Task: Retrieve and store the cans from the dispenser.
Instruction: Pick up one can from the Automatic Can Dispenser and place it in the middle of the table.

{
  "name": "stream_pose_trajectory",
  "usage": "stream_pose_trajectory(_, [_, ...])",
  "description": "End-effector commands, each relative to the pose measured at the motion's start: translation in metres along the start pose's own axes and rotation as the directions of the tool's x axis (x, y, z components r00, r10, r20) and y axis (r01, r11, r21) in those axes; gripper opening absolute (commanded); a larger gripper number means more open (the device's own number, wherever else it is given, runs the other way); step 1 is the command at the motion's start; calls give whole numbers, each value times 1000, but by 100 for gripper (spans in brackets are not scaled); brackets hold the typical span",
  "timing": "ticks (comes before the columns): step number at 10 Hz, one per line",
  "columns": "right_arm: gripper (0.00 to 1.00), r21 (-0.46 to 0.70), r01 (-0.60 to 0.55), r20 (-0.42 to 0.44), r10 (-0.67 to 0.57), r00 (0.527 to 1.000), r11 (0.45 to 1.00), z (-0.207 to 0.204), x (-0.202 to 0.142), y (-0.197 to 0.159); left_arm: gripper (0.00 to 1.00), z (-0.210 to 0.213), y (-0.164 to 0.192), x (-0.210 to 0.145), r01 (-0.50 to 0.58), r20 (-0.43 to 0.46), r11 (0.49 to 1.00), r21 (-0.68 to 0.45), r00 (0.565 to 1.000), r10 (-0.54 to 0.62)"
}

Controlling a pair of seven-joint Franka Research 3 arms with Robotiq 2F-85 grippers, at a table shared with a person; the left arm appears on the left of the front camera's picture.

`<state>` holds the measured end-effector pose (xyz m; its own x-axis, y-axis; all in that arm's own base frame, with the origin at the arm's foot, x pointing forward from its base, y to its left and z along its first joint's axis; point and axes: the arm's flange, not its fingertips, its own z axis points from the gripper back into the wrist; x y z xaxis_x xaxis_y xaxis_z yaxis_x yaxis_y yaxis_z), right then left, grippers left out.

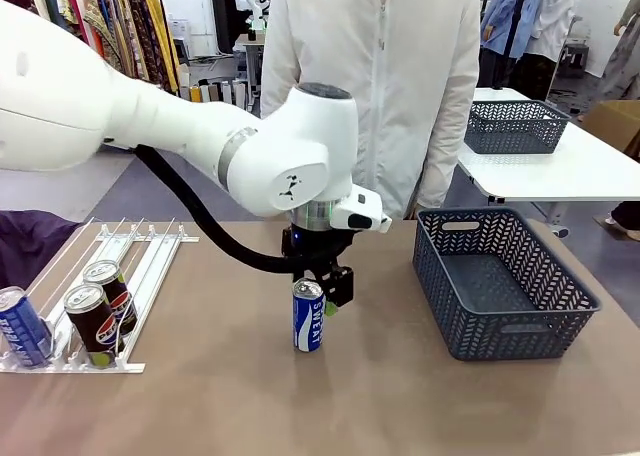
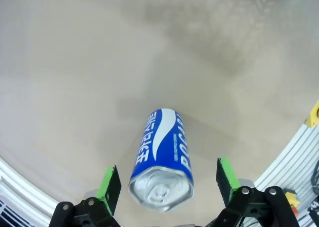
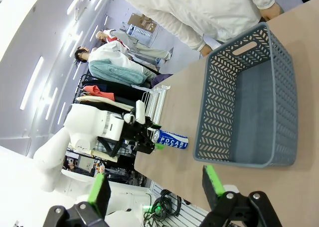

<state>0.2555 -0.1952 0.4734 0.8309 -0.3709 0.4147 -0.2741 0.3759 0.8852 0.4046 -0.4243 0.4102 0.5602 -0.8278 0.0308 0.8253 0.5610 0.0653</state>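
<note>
Tan, matt laminate covers the table (image 1: 220,396). A dark grey mesh basket (image 1: 440,276) sits on it toward the robot's right. Beyond the basket, at the table's far edge, stands a person (image 1: 370,66) in a white coat. Farther back from the basket, a white table (image 1: 560,176) carries a second basket (image 1: 515,126) of the same mesh. Clothes racks (image 1: 110,26) full of hung garments fill the back of the room, well to the basket's left.

Near the basket, on its left, a blue can (image 1: 308,318) stands upright on the tabletop. The front view shows "SWEAT" running down it in white, and the left wrist view reads "POCARI" beside a white swoosh. The left gripper (image 1: 322,294) is lowered around the can's silver top. In the left wrist view a gap shows between each green pad (image 2: 109,184) and the can, so the jaws are spread and grip nothing.

Well to the basket's left, at the table's edge, lies the white dispenser (image 1: 150,251). At its near end are two black cans (image 1: 92,326) with the Pepsi logo and a second blue can (image 1: 20,326) with white lettering, which is in the lane farthest from the basket.

The right gripper (image 3: 155,184) hangs on the side of the basket away from the standing blue can. Its fingers (image 3: 99,187) are wide apart with nothing between them.
</note>
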Motion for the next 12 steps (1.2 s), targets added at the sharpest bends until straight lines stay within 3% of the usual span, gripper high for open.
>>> stream_pose_trajectory(1, [100, 22, -18, 18, 17, 1000, 1000, 0, 4, 2, 100, 42, 7, -37, 45, 73, 999, -27, 996, -43])
stream_pose_trajectory(3, [100, 22, -18, 18, 17, 1000, 1000, 0, 4, 2, 100, 98, 31, -91, 6, 186, 1000, -14, 983, -3])
stream_pose_trajectory(4, [100, 22, -18, 18, 17, 1000, 1000, 0, 4, 2, 100, 127, 56, -132, -73, 256, 997, 15, 964, 67])
stream_pose_trajectory(5, [100, 22, -18, 18, 17, 1000, 1000, 0, 4, 2, 100, 147, 84, -174, -90, 298, 993, -79, 948, 110])
stream_pose_trajectory(6, [100, 22, -18, 18, 17, 1000, 1000, 0, 4, 2, 100, 162, 121, -222, -180, 339, 971, -160, 913, 225])
stream_pose_trajectory(7, [100, 22, -18, 18, 17, 1000, 1000, 0, 4, 2, 100, 175, 178, -287, -324, 421, 908, -268, 808, 412])
stream_pose_trajectory(8, [100, 22, -18, 18, 17, 1000, 1000, 0, 4, 2, 100, 177, 223, -347, -345, 454, 841, -418, 722, 522])
stream_pose_trajectory(9, [100, 22, -18, 18, 17, 1000, 1000, 0, 4, 2, 100, 170, 257, -400, -383, 420, 758, -528, 658, 625])
stream_pose_trajectory(10, [100, 22, -18, 18, 17, 1000, 1000, 0, 4, 2, 100, 157, 278, -441, -296, 448, 705, -644, 601, 661])
stream_pose_trajectory(11, [100, 22, -18, 18, 17, 1000, 1000, 0, 4, 2, 100, 137, 298, -486, -231, 434, 606, -761, 514, 740])
stream_pose_trajectory(12, [100, 22, -18, 18, 17, 1000, 1000, 0, 4, 2, 100, 120, 308, -509, -175, 436, 568, -804, 476, 764])
